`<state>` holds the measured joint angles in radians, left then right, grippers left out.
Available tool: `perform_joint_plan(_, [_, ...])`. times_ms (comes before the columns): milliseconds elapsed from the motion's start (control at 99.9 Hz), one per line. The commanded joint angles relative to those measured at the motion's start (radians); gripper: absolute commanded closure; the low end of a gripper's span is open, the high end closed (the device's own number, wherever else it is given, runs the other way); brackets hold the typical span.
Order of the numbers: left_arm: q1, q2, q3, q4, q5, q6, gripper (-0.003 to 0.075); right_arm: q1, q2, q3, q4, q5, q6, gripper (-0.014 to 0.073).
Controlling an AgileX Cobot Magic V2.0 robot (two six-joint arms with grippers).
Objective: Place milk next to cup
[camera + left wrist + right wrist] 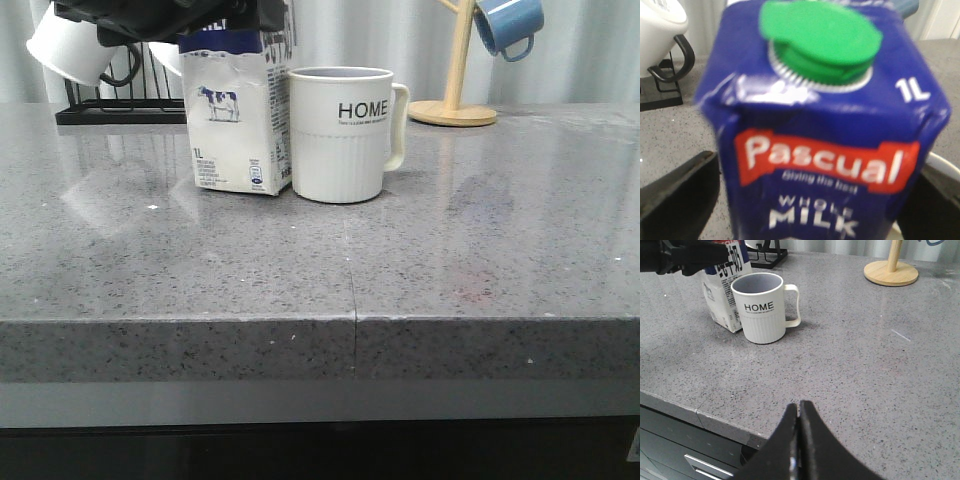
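The milk, a white carton with a dark blue top and a cow picture, stands upright on the grey counter, touching or almost touching the left side of the cup. The cup is an off-white ribbed mug lettered "HOME", with its handle to the right. My left gripper is at the carton's top. In the left wrist view its dark fingers lie against both sides of the milk, whose green cap faces the camera. The right wrist view shows the milk and cup far off. My right gripper is shut and empty over the counter's front edge.
A black rack with white mugs stands at the back left behind the carton. A wooden mug tree holding a blue mug stands at the back right. The counter's front edge runs across the foreground.
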<state>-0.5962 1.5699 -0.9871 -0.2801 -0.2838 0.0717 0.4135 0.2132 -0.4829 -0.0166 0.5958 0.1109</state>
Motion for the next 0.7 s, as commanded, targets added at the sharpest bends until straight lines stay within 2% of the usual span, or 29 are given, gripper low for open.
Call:
perform_joint_plan(0, [-0.010,-0.053,-0.032,-0.005,-0.034,-0.004,0.0086,0.001,0.009,-0.025,0.003,-0.075,-0.002,0.0669])
perform_joint_plan(230, [-0.010,-0.181,0.057,-0.026,-0.006,-0.002,0.0101,0.001,0.009,-0.025,0.003,-0.075,-0.002,0.0669])
perform_joint_plan(390, [-0.006,-0.301,0.148,-0.024,-0.003,0.062,0.0129,0.001,0.009,-0.025,0.003,-0.075,-0.002,0.0669])
perform_joint_plan(511, [0.031,-0.393,0.188,-0.024,0.052,0.073,0.0282,0.001,0.009,-0.025,0.003,-0.075,-0.002,0.0669])
perform_joint_plan(691, [0.157,-0.522,0.211,0.019,0.207,0.084,0.0671,0.001,0.009,-0.025,0.003,-0.075,-0.002,0.0669])
